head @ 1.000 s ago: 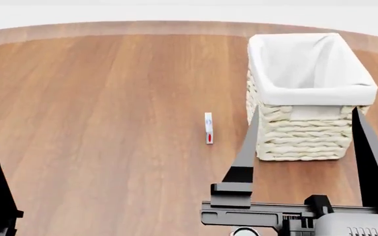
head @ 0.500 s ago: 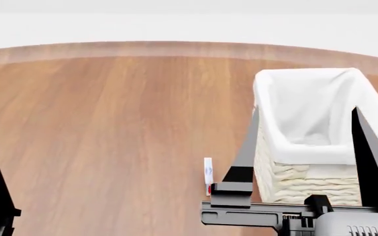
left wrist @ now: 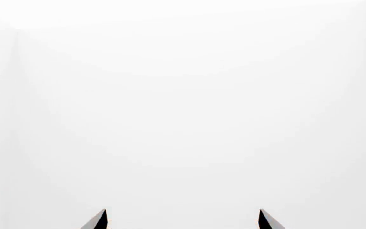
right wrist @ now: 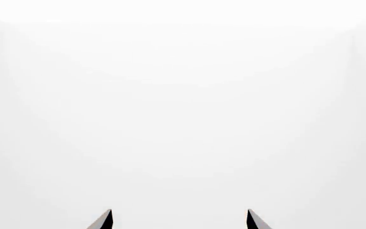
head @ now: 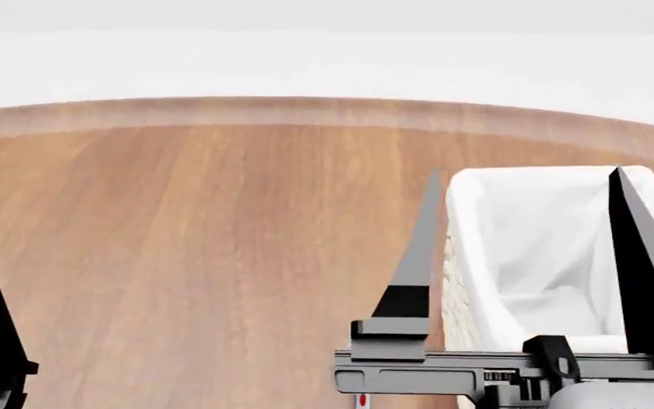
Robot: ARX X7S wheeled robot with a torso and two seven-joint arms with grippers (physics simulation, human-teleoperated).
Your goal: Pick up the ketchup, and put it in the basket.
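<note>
The head view alone shows the scene: a wide wooden counter (head: 191,256) with a curved far edge, and the rectangular cream woven wicker basket (head: 460,290) with its white cloth liner at the right. The right tool (head: 526,256) stands in front of the basket, its two dark pointed fingers (head: 412,256) raised and set wide apart with nothing between them. Only a sliver of the white-and-red ketchup bottle (head: 361,400) peeks out at the near edge, below that tool's crossbar, left of the basket. The left tool (left wrist: 183,219) shows just one finger at the head view's left edge; its wrist view shows both tips apart against blank white. The right wrist view gives the same: two separated tips, white beyond.
</note>
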